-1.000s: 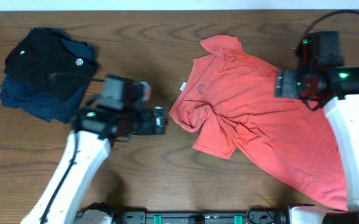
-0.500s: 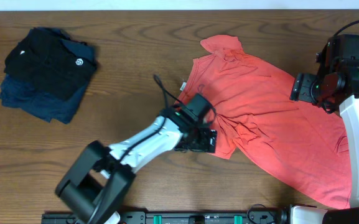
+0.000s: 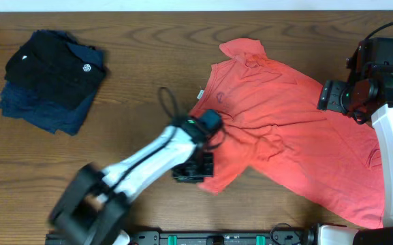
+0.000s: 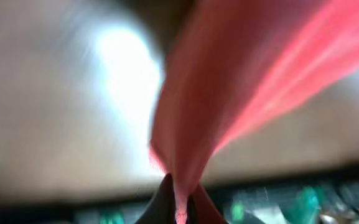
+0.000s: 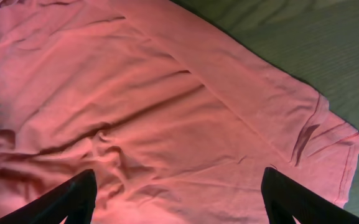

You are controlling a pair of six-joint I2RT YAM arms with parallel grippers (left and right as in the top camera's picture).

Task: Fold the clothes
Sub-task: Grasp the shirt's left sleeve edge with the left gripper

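Overhead view: red T-shirt (image 3: 285,129) is spread, wrinkled, across the right half of the surface (image 3: 142,75). Its upper sleeve lies near the far edge. Its hem reaches toward the front right corner and is partly covered by the right arm (image 3: 390,156). A wide strip of bare wood is left between the shirt's left edge and the pile of dark clothes (image 3: 50,78) at the far left. More bare wood is seen in front of that pile.

The left tool (image 3: 195,169) is set at the shirt's lower left edge, where the cloth is bunched to a point. Left wrist view is badly blurred, but red cloth is seen pinched between the closed fingertips (image 4: 160,205), so the shirt is gripped.

The right tool (image 5: 179,177) is held over the shirt near its far side edge. Its fingers are spread wide and nothing is gripped. The cloth is not touched. Bare wood is seen beyond the edge.
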